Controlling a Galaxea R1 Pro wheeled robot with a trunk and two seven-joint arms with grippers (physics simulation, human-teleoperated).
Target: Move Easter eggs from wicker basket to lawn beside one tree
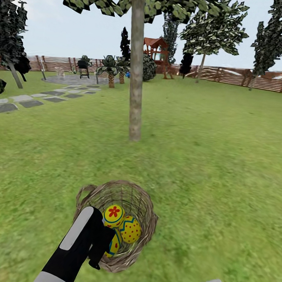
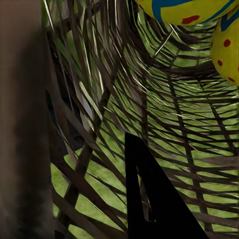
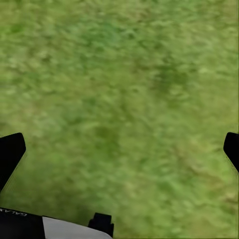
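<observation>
We see the left gripper (image 1: 103, 249) reaching into the wicker basket (image 1: 147, 208) from its near-left rim; the fingertips are hard to make out there, so we cannot tell whether it is wide or closed, or whether it holds the rim. In the left wrist view one dark finger (image 2: 154, 199) lies against the basket weave (image 2: 164, 114), with yellow eggs (image 2: 226, 47) just past it. The right gripper (image 3: 119, 149) hangs over bare lawn (image 3: 124, 74), fingers spread wide, holding nothing.

Three Easter eggs (image 1: 130, 229) sit together in the basket: one with a red flower mark (image 1: 114, 215) on top, a red-dotted one to its right, a third (image 1: 113, 244) mostly hidden beside the gripper. Basket is seen against the lawn (image 1: 215, 162), near centre. Grey-beige tree (image 1: 136, 74) trunk stands farther back, just right of the basket line. Stepping stones (image 1: 30, 103) far left, wooden fence (image 1: 245, 77) and playset (image 1: 157, 50) at the far edge.
</observation>
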